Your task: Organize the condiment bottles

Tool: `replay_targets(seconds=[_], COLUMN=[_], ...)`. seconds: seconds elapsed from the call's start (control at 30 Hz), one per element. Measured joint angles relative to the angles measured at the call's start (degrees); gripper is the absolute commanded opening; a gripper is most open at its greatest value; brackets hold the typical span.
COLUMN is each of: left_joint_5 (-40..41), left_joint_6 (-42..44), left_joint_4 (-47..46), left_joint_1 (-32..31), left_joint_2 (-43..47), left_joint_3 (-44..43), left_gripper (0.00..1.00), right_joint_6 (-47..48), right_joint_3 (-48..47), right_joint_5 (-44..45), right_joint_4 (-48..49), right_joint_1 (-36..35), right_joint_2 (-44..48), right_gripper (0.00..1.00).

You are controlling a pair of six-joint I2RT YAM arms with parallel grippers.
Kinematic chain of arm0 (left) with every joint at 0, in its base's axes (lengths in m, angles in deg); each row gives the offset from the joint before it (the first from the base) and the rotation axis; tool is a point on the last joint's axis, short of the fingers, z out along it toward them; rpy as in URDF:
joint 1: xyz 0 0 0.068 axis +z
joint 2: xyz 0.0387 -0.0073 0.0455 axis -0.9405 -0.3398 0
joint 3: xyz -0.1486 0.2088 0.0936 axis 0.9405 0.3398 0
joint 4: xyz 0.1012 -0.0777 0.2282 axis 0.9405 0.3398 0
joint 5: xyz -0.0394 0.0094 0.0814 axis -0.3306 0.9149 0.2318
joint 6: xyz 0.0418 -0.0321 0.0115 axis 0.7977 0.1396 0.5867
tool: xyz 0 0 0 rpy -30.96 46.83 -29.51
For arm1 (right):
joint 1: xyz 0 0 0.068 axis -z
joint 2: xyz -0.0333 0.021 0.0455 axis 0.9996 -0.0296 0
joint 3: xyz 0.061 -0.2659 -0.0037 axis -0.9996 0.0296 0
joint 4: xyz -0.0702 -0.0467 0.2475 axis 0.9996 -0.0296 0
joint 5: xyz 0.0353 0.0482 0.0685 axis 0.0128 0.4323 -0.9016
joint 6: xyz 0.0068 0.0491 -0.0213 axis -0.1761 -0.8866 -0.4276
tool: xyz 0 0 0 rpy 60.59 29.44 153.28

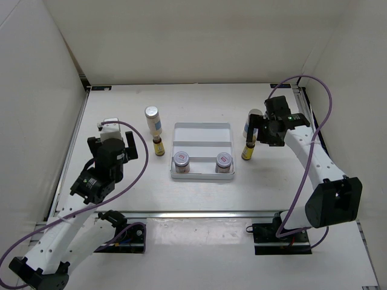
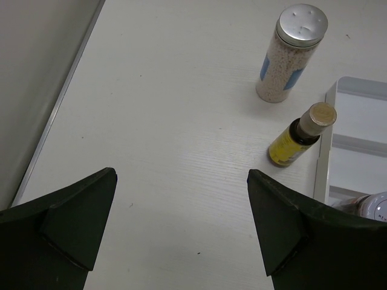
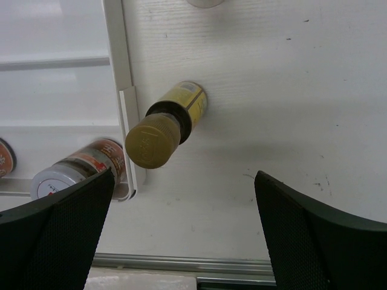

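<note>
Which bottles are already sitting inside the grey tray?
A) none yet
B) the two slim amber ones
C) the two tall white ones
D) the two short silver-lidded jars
D: both short jars stand in the nearest compartment of the tray, while the amber bottles stand on the table beside it.

A robot lab cell; plain white walls box the table; two cabled arms bolted on.
</note>
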Motion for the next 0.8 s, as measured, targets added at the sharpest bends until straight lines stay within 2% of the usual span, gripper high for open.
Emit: replay_targets(seconds=[0.3, 0.47, 0.63, 0.8], left_joint_5=[-0.3, -0.3, -0.4, -0.4], left_joint_6=[0.0, 0.0, 0.0, 0.0], left_joint_4=[-0.3, -0.4, -0.4, -0.4], left_joint_1=[0.0, 0.0, 0.0, 0.0], left_joint_2=[-1.0, -1.4, -1.9, -2.0], left_joint_3=[0.0, 0.0, 0.0, 0.0], left_gripper=[1.00, 1.00, 1.00, 1.00], right_joint_6=[0.0, 0.0, 0.2, 0.6], right_joint_3=[1.3, 1.3, 1.3, 1.3], right_joint_5=[-2.5, -2.4, -2.0, -1.1], right_joint_4=[4.4, 5.6, 5.6, 5.6], right_joint_1=[-0.1, -0.9, -1.5, -1.9], right_joint_2=[-2.0, -5.2, -7.3, -8.1], right_gripper=[1.00, 0.93, 0.83, 0.64])
